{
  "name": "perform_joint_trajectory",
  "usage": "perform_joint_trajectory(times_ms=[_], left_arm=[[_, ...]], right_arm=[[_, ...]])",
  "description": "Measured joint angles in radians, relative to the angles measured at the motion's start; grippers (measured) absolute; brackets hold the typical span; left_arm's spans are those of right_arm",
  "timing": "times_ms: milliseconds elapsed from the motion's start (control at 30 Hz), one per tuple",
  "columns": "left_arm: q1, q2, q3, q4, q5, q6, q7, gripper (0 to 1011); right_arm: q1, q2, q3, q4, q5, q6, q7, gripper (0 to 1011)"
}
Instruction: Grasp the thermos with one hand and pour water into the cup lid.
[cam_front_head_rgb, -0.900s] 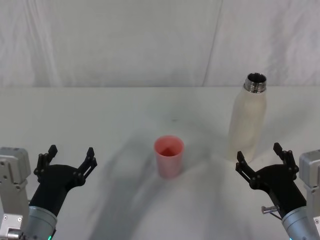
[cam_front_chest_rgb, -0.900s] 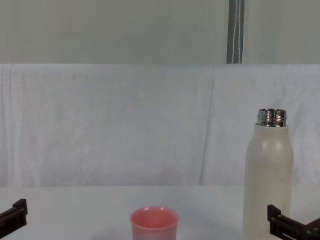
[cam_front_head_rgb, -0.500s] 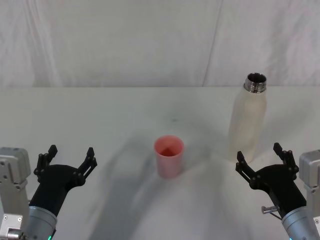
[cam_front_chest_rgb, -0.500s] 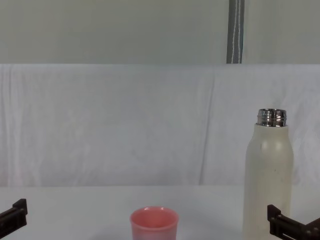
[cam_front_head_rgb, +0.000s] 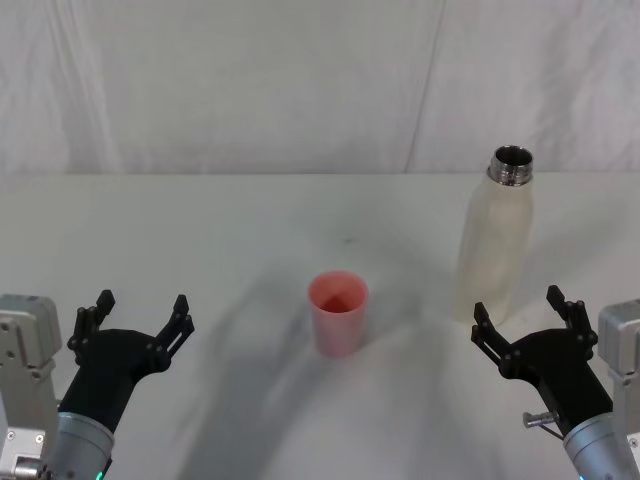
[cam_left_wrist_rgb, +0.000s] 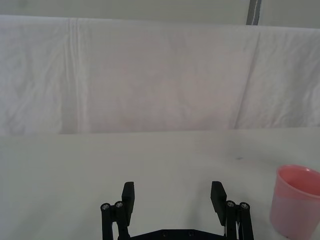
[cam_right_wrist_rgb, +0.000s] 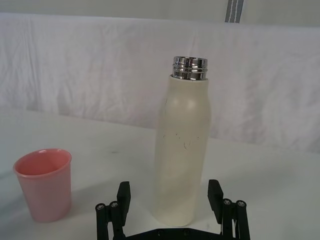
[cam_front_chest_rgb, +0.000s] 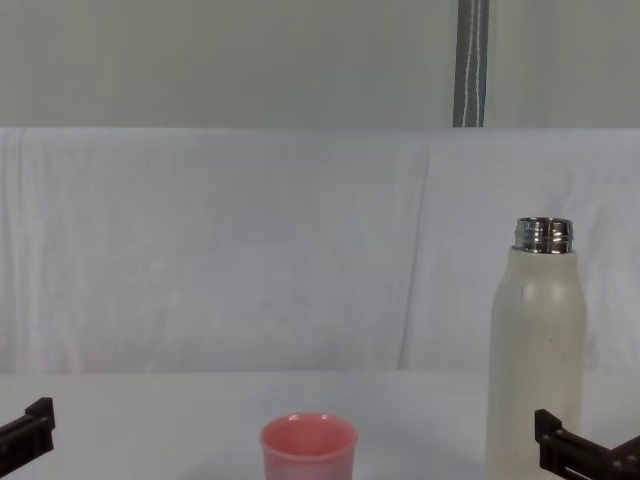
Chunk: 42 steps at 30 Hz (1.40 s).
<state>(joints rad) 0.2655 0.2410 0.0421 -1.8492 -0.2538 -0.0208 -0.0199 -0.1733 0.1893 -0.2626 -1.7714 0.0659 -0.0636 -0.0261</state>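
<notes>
On the white table (cam_front_head_rgb: 200, 220), the tall cream-white cylindrical thermos (cam_front_head_rgb: 494, 250) with its silver threaded neck stands upright, uncapped, at the robot's right. The small pink plastic cup lid (cam_front_head_rgb: 338, 312) sits upright near the table's centre, well apart from it. Just in front of the thermos, the right gripper (cam_front_head_rgb: 524, 315) hovers with fingers spread wide, holding nothing. At the near left, the left gripper (cam_front_head_rgb: 139, 314) hangs equally wide open and empty.

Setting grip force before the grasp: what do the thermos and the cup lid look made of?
Thermos: likely metal under a matte cream coating; the bare threaded neck shines silver. Cup lid: looks like pink plastic, smooth with a dull sheen.
</notes>
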Motion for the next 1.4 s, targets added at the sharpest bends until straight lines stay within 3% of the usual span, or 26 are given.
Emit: perform_joint_trajectory(times_ms=[900,1400], left_arm=[[0.000,0.000,0.000,0.000,0.000,0.000,0.000,1001],[0.000,0.000,0.000,0.000,0.000,0.000,0.000,1001]], right_arm=[[0.000,0.000,0.000,0.000,0.000,0.000,0.000,1000],[0.046,-0.069,0.046,0.091,0.050,-0.044,0.086,1000]])
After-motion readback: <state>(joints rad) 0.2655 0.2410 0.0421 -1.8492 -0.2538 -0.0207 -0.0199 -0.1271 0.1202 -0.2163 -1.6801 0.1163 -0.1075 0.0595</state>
